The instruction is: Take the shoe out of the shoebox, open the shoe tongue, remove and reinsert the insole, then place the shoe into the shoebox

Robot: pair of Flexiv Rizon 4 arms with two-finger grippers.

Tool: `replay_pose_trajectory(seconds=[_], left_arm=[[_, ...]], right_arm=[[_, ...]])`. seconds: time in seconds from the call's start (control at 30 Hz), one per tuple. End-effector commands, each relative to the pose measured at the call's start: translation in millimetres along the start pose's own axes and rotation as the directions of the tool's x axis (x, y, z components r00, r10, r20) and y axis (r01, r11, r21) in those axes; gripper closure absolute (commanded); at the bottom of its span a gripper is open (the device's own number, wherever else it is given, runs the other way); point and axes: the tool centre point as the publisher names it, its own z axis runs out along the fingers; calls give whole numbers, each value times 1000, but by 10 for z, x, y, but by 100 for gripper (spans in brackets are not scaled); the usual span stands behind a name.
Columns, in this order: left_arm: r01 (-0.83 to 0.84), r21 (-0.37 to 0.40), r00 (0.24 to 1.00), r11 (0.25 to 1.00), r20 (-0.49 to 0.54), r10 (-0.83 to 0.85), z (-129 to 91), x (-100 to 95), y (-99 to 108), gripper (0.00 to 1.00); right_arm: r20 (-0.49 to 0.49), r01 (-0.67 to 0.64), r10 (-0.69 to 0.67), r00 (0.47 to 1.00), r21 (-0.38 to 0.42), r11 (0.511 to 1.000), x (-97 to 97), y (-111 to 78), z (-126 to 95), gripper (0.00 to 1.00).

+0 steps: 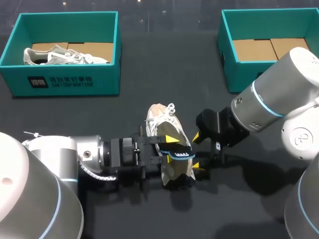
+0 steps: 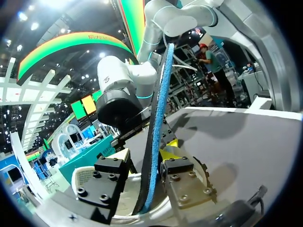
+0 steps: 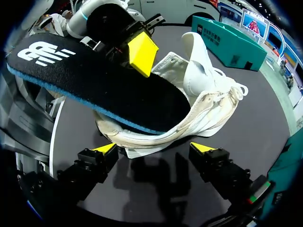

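Tabletop (image 1: 65, 114); insole (image 3: 109, 90) topside, right-wrist and head.

You have the shoe (image 1: 160, 124) at the middle of the table (image 1: 75, 114), with the left gripper (image 1: 173, 148) over it from the left and the right gripper (image 1: 198, 151) just beside it on the right. The insole (image 1: 178, 151) sits between the left gripper's fingers, one end in the shoe. Behind, the left shoebox (image 1: 65, 82) holds a second shoe (image 1: 60, 56) (well apart from the right shoebox (image 1: 228, 59)).
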Motion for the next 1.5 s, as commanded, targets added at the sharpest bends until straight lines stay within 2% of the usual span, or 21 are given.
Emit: replay_pose_trajectory(seconds=[0.03, 0.23, 0.27, 0.3, 1.07, 1.2, 1.33, 1.4, 1.5], left_arm=[[-2, -85, 1000, 996, 10, 2, -2, 18, -176, 66], [-8, -133, 1000, 991, 7, 9, 34, 73, -235, 76], [-12, -137, 1000, 990, 7, 13, 40, 84, -227, 81], [-15, -142, 1000, 990, 5, 15, 42, 95, -213, 100], [-69, -220, 997, 973, 29, 77, -74, -9, 417, 100], [-58, -227, 997, 972, 36, 68, -95, -26, 422, 100], [-51, -215, 997, 975, 46, 63, -111, -32, 304, 100], [-60, -204, 997, 977, 43, 70, -103, -24, 225, 84], [-65, -186, 997, 980, 37, 73, -80, -8, 109, 72]], right_arm=[[1, 1, -1, 1000, -1, 1000, 6, -4, 6, 0], [1, 1, -1, 1000, -1, 1000, 6, -4, 6, 0], [1, 1, -1, 1000, -1, 1000, 6, -4, 6, 0], [1, 1, -1, 1000, -1, 1000, 6, -4, 6, 0], [1, 1, -1, 1000, -1, 1000, 6, -4, 6, 0], [1, 1, -1, 1000, -1, 1000, 6, -4, 6, 0], [1, 1, -1, 1000, -1, 1000, 6, -4, 6, 0], [1, 1, -1, 1000, -1, 1000, 6, -4, 6, 0], [1, 1, -1, 1000, -1, 1000, 6, -4, 6, 0]])
